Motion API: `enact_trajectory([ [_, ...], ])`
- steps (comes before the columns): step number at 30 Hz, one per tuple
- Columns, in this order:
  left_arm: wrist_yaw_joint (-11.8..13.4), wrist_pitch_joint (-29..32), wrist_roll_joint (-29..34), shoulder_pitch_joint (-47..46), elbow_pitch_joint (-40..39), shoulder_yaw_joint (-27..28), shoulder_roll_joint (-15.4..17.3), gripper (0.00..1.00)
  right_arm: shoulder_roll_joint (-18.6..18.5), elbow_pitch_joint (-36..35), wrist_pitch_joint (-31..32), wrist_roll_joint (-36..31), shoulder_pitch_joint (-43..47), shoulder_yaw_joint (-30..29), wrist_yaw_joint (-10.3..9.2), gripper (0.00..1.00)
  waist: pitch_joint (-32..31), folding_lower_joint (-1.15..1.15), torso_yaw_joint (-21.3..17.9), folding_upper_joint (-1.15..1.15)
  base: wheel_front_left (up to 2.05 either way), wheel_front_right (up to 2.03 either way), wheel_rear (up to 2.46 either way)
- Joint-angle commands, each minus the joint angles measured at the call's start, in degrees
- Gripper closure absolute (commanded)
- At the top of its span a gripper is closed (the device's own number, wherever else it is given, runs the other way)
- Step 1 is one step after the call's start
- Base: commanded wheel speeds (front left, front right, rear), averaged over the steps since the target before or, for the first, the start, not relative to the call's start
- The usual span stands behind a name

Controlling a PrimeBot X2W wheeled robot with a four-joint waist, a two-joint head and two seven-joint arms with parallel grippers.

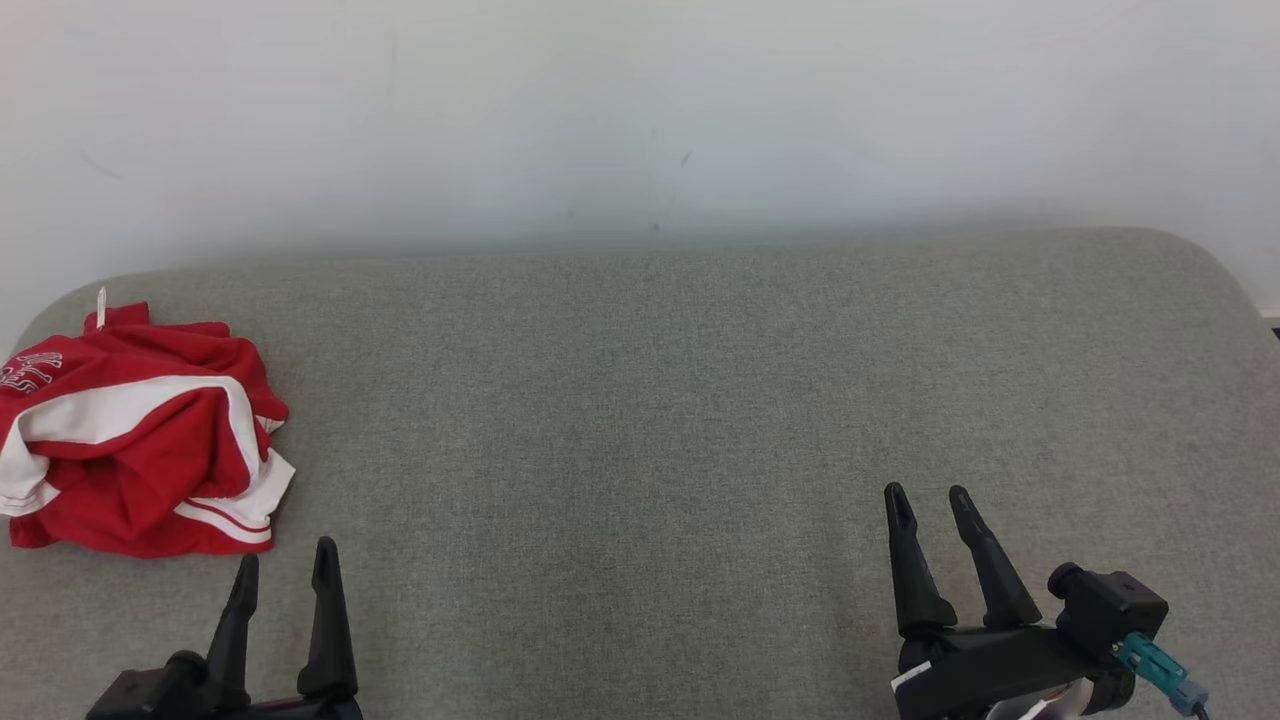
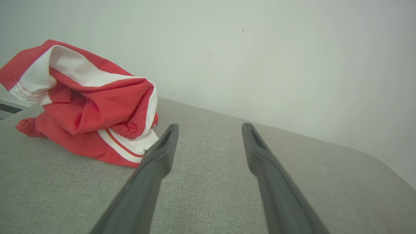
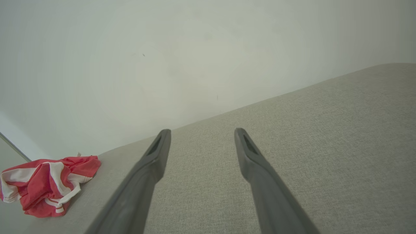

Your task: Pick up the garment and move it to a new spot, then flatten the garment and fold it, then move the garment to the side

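Both sets of jaws gape wide and empty, left gripper (image 1: 287, 553) and right gripper (image 1: 927, 491); the crumpled garment (image 1: 140, 440) shows no clear long axis, its left edge cropped.

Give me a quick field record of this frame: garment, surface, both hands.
garment: red and white, crumpled in a heap at the far left of the surface
surface: grey fabric, flat, backed by a white wall
left hand: open, empty, just near and right of the garment, apart from it
right hand: open, empty, over bare fabric on the right
task stage: garment not yet picked up
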Motion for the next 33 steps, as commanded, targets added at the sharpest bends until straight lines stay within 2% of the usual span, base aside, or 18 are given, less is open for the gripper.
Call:
enact_trajectory([
  [1,0.1,-0.69,2.03,0.33,-0.21,-0.2,0.37,0.0,-0.02,-0.71,-0.67,-2.01,-0.59,0.29,-0.08,0.0,0.01,0.0,-0.05,0.0,0.0,0.0,0.0],
  [15,0.17,-2.59,8.81,0.74,-0.44,-0.03,0.51,0.0,-0.02,-0.5,-2.48,-9.69,-0.7,0.6,-0.09,0.0,-0.05,0.0,-0.15,0.0,0.0,0.0,0.0],
  [33,-1.62,-4.6,13.56,2.21,-1.34,1.49,1.55,0.0,-0.01,-0.65,-4.53,-15.08,0.85,-2.87,-0.11,0.0,-0.56,0.0,0.01,0.0,0.0,0.0,0.0],
])
